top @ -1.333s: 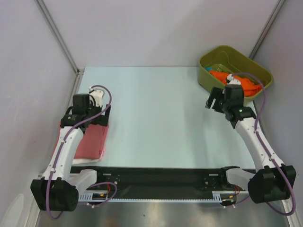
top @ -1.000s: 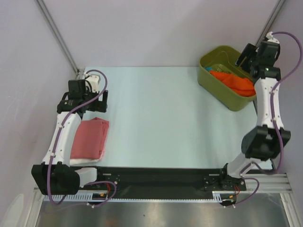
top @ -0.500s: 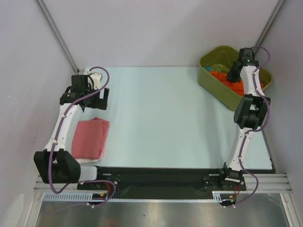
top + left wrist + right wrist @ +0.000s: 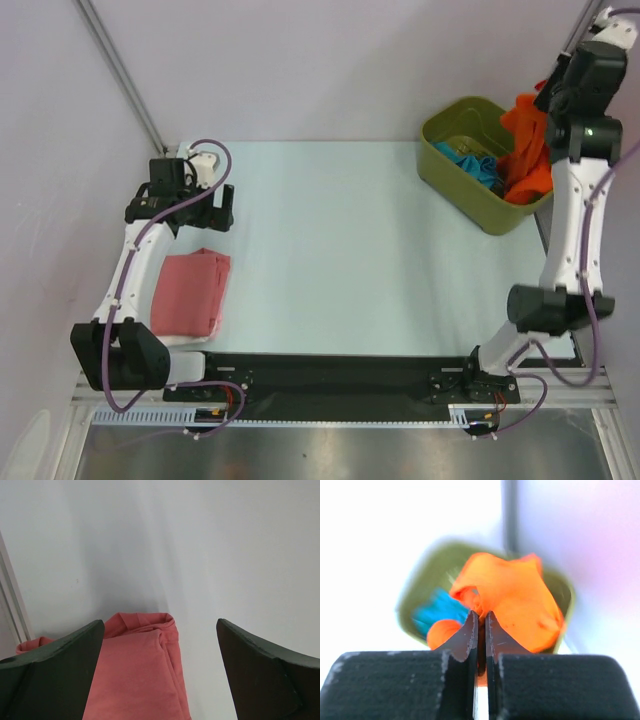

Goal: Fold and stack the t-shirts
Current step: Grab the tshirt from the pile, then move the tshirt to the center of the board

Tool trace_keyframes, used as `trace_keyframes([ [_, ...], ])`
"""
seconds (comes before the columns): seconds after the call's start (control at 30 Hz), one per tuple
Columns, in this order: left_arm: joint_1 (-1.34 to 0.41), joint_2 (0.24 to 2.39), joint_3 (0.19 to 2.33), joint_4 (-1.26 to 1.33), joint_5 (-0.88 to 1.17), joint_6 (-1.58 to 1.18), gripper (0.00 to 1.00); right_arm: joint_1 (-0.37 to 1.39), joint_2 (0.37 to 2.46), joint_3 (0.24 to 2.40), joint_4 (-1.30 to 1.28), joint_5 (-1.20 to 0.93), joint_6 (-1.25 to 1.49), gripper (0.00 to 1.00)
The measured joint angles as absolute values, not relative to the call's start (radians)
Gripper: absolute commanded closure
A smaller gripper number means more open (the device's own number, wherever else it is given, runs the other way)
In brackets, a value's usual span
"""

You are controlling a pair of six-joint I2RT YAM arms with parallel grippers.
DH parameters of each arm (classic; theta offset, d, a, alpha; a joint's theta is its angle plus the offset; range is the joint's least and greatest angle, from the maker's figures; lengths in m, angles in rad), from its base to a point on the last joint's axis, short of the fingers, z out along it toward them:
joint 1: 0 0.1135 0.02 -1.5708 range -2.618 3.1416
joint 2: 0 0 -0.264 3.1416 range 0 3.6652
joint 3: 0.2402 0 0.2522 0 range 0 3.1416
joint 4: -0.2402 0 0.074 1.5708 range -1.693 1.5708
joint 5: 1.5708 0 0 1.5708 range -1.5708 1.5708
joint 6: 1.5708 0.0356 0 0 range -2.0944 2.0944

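My right gripper (image 4: 540, 104) is raised high over the olive bin (image 4: 455, 180) at the back right, shut on the bright orange t-shirt (image 4: 526, 150), which hangs down from it into the bin. The wrist view shows the same orange t-shirt (image 4: 515, 600) pinched between the closed fingers. A teal-blue t-shirt (image 4: 470, 162) lies in the bin. A folded pink t-shirt (image 4: 190, 293) rests at the table's left front, with a white edge under it. My left gripper (image 4: 210, 210) hovers open behind that pink t-shirt (image 4: 137, 675), holding nothing.
Grey walls with metal posts close the back and both sides. The pale table (image 4: 330, 240) stretches between the arms. A black rail (image 4: 330, 375) runs along the near edge by the arm bases.
My right gripper closed on the orange t-shirt in the bin and lifted it up and back to the right, uncovering the teal-blue one. The left arm moved back a little, off the pink t-shirt.
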State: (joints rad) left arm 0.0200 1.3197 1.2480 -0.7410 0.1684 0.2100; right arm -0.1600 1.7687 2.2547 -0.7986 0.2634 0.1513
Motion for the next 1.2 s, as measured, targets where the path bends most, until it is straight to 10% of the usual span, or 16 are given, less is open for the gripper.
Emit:
trace_keyframes([
  [0.3, 0.02, 1.285, 1.255, -0.735, 0.19, 0.211, 0.0, 0.229, 1.28, 2.051, -0.456, -0.036, 0.096, 1.0],
  [0.73, 0.02, 1.272, 1.311, -0.736, 0.189, 0.211, 0.0, 0.313, 1.281, 1.624, -0.173, -0.386, 0.439, 1.0],
  [0.9, 0.012, 1.284, 1.312, -0.751, 0.242, 0.229, 0.0, 0.305, 1.284, 1.356, -0.23, -0.225, 0.508, 0.22],
  [1.2, -0.143, 1.423, 1.22, -0.791, 0.267, 0.32, 0.11, 0.218, 1.429, 1.229, -0.497, 0.048, 0.431, 0.25],
])
